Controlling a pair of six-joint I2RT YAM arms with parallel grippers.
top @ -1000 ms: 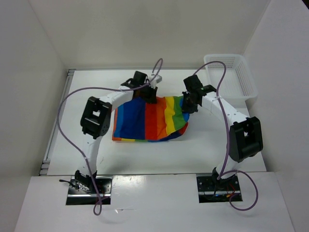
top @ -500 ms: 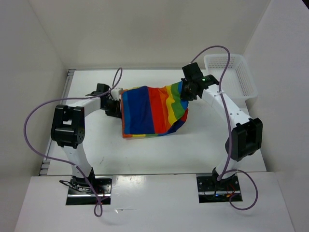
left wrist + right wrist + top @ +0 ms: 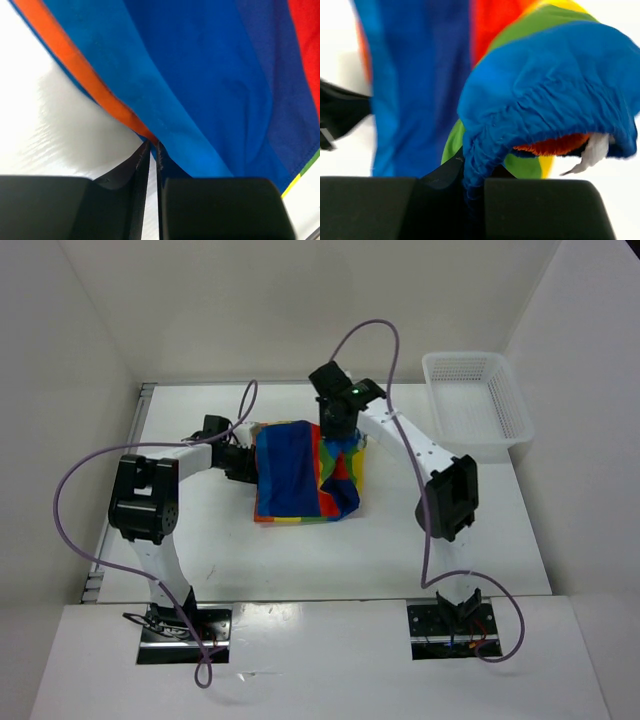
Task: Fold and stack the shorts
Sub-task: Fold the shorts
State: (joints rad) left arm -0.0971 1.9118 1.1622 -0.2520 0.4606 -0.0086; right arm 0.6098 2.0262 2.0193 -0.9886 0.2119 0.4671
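Observation:
The rainbow-striped shorts (image 3: pixel 290 475) lie mid-table, their right part lifted and carried over the blue part. My left gripper (image 3: pixel 243 462) is at their left edge. In the left wrist view its jaws stand almost together, pinching the orange hem of the shorts (image 3: pixel 210 85) at the left gripper's (image 3: pixel 154 145) tips. My right gripper (image 3: pixel 337 430) hangs over the shorts' far right side. In the right wrist view the right gripper (image 3: pixel 472 185) is shut on the gathered blue waistband of the shorts (image 3: pixel 545 90). A white drawstring (image 3: pixel 595 152) end dangles from it.
A white mesh basket (image 3: pixel 470 400) stands at the back right of the table. White walls close in the table at the left, back and right. Purple cables loop above both arms.
The right gripper has swung left with the waistband, drawing the shorts' right side over the blue middle. The left gripper went from the back edge to the left hem a second ago, then stayed.

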